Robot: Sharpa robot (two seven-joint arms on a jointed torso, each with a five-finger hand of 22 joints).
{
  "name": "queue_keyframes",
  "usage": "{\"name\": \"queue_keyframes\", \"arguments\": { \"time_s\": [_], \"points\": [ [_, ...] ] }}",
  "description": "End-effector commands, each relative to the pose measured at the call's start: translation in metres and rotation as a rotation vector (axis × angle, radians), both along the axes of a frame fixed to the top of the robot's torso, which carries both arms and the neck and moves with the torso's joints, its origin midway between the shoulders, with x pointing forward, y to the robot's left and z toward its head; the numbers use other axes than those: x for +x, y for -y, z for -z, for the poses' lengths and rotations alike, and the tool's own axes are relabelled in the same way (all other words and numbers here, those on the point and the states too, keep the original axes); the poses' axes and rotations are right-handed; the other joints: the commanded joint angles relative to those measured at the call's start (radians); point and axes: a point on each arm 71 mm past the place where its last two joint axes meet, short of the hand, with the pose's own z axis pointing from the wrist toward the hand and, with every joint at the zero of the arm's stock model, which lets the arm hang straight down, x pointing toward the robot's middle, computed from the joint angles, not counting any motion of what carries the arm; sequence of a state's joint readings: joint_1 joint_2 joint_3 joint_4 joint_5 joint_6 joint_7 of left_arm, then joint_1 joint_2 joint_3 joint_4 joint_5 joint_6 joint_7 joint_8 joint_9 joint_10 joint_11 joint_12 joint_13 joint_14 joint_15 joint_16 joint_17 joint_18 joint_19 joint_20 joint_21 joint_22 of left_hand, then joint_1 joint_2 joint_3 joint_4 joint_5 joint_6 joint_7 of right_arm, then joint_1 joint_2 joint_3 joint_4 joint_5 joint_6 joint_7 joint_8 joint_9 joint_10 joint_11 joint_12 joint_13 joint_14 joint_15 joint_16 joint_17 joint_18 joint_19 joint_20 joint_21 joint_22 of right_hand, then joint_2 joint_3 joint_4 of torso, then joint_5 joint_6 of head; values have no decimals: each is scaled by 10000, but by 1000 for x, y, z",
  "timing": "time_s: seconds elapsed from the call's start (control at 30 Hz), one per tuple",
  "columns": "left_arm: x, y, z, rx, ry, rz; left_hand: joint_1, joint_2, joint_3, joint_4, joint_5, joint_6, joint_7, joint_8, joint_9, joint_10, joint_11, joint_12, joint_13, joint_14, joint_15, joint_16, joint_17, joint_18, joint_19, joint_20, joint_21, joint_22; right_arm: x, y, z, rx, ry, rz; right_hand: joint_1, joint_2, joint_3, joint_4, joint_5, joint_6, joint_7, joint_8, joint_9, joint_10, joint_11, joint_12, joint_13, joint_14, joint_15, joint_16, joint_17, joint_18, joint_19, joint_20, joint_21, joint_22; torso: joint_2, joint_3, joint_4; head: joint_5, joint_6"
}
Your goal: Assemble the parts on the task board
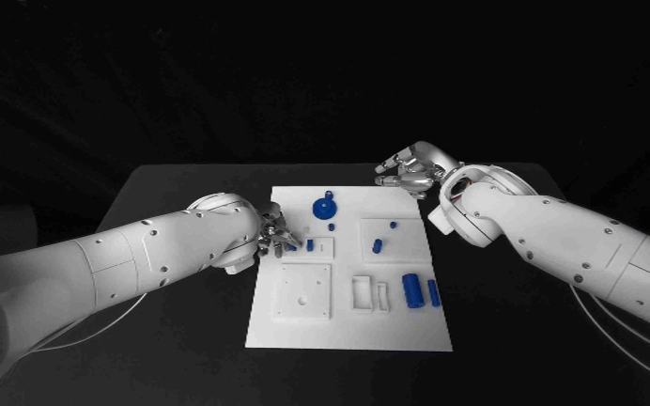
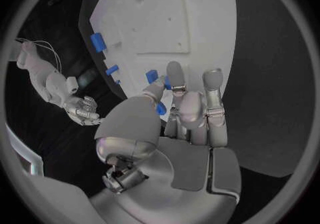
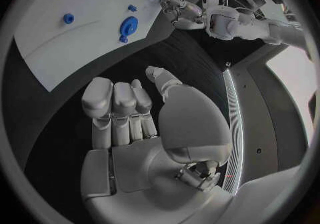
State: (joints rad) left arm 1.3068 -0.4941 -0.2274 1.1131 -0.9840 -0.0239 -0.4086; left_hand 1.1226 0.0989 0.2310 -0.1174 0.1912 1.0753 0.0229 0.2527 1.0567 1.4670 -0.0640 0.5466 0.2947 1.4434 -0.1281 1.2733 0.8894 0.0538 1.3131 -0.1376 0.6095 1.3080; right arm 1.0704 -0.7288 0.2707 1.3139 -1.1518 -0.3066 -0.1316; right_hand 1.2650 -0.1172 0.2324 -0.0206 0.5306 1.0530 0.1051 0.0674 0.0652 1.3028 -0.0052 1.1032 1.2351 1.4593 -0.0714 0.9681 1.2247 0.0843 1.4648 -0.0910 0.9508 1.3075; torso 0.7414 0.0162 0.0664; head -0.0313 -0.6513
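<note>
The white task board (image 1: 349,326) lies in the middle of the black table. At its left edge my left hand (image 1: 276,235) pinches a small blue part (image 1: 293,247) just over the board; the left wrist view has this part (image 2: 162,108) between thumb and fingers (image 2: 175,77). My right hand (image 1: 410,173) hovers off the board's far right corner, fingers curled in and holding nothing, as the right wrist view (image 3: 133,122) confirms. On the board are a round blue piece (image 1: 325,207), two small pegs (image 1: 385,236), a blue cylinder (image 1: 411,289) and a blue bar (image 1: 434,293).
A raised white square plate (image 1: 303,291) and a white bracket (image 1: 368,293) occupy the board's near half. Two more small blue pieces (image 1: 310,244) lie close to my left hand's fingertips. Bare black table (image 1: 502,331) runs on both sides of the board.
</note>
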Motion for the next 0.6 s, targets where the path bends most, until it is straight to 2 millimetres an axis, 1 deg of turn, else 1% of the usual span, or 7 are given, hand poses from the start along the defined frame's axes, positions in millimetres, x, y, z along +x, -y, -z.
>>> {"name": "queue_keyframes", "arguments": {
  "time_s": [0.03,0.17,0.33,0.5,0.6],
  "points": [
    [-8,-3,16,614,-651,37,338,233,206,-255,47,338,-364,36,15,426,-30,-18,13,-25,-2,5,14,-3,-24,-17,16,225,0,-1,0,-11,-43,-143,-117,-4,43,26,55,-33,4,-57,-16,-44,11,10,-7,67,4,-28,-2,138,670,15,-20,983,4,-4,1,6,4],
    [-7,-5,16,659,-629,-67,331,234,214,-276,70,333,-365,54,12,428,-32,-12,15,-24,-1,11,20,0,-14,-14,34,230,0,-1,0,-11,-46,-144,-101,-2,51,14,51,-30,4,-55,-15,-47,10,7,-9,69,4,-23,1,138,670,15,-15,984,-3,2,-7,-1,3],
    [-6,-7,16,723,-646,-137,319,241,226,-303,76,327,-366,81,9,425,-33,-1,18,-20,1,29,40,2,0,-12,60,237,0,-1,1,-11,-47,-145,-101,-2,51,14,51,-30,4,-55,-15,-47,10,7,-9,69,4,-23,1,138,670,15,-15,984,3,-4,3,-13,-4],
    [-6,-8,17,784,-663,-170,319,241,226,-303,76,327,-366,81,9,425,-33,-1,18,-20,1,29,40,2,0,-12,60,237,-1,-1,1,-14,-50,-140,-101,-2,51,14,51,-30,4,-55,-15,-47,10,7,-9,69,4,-23,1,138,670,15,-15,984,2,3,6,-13,-14],
    [-6,-9,17,827,-672,-192,319,241,226,-303,76,327,-366,81,9,425,-33,-1,18,-20,1,29,40,2,0,-12,60,237,-1,-1,1,-14,-50,-139,-101,-2,51,14,51,-30,4,-55,-15,-47,10,7,-9,69,4,-23,1,138,670,15,-15,984,-3,8,-8,-13,-17]
  ]
}}
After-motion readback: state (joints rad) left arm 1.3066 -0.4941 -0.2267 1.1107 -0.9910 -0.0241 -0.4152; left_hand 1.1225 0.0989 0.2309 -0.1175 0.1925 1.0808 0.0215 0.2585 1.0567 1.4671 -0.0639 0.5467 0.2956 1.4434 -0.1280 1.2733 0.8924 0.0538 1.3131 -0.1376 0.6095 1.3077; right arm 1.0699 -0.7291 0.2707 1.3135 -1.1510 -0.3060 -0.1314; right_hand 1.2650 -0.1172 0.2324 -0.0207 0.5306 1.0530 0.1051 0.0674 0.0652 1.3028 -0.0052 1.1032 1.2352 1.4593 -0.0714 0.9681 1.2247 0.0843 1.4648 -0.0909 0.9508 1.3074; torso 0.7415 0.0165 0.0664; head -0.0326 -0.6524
